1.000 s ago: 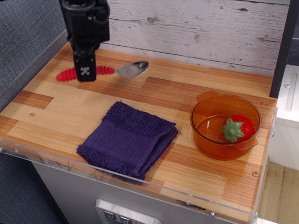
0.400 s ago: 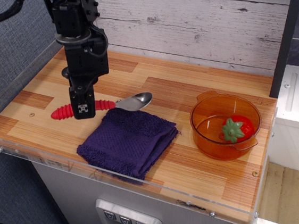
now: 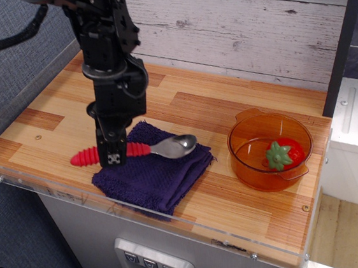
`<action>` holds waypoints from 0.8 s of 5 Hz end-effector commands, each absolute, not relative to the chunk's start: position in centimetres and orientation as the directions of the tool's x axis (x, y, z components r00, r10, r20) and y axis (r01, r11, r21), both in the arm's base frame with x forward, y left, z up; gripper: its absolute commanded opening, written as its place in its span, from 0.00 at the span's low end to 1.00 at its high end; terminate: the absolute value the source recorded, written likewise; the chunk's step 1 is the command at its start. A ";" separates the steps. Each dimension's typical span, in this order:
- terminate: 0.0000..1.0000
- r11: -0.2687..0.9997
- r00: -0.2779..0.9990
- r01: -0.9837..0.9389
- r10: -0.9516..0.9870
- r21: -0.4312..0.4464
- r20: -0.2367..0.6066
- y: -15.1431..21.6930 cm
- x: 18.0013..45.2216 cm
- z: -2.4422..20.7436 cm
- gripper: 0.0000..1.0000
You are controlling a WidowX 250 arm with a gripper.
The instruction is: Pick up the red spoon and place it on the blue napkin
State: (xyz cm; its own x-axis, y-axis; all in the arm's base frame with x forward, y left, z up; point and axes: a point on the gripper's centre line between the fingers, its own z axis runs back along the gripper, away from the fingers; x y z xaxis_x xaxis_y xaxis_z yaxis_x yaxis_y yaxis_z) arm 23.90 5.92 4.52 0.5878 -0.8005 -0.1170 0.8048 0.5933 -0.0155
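A robot test bench staged as a kitchen is shown. A small wood-pattern table edged with clear acrylic is backed by a whitewashed plank panel and a grey fabric partition. Props are laid out: a toy strawberry in an orange bowl. A white appliance front is seen below.

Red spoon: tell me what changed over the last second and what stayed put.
The gripper, shut on the red spoon, carried it from the back of the counter toward the front edge. The spoon's metal bowl is now over the blue napkin, while the handle end juts out past its left edge. The napkin, the orange bowl and the strawberry inside it stayed where they were.
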 end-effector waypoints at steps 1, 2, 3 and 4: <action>0.00 0.605 0.602 0.796 -0.791 0.003 -0.105 4.7 23.9 3.8 0.00; 0.00 0.627 0.623 0.779 -0.775 -0.008 -0.106 4.9 24.2 3.5 0.00; 0.00 0.640 0.636 0.768 -0.766 -0.018 -0.092 5.1 24.4 3.3 1.00; 0.00 0.631 0.627 0.775 -0.774 -0.027 -0.093 5.0 24.3 3.7 1.00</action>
